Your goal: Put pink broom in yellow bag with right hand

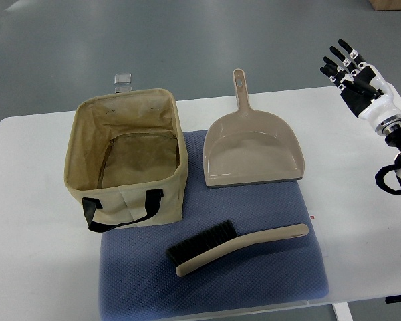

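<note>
Currently my right hand [351,67] hovers empty, fingers extended; broom [235,248] lies on the mat [214,284] well to its lower left, bag [125,160] further left.

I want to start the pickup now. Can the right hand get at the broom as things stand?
Probably yes. The right hand hangs open beyond the table's far right; the broom lies bare on the blue mat, handle toward that side, dustpan apart.

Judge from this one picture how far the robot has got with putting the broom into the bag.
Nothing is done yet. The broom lies on the blue mat, near the bag, which stands open and empty. The right hand is raised at the table's far right, fingers spread, holding nothing. Reaching, grasping, carrying and dropping all remain.
</note>
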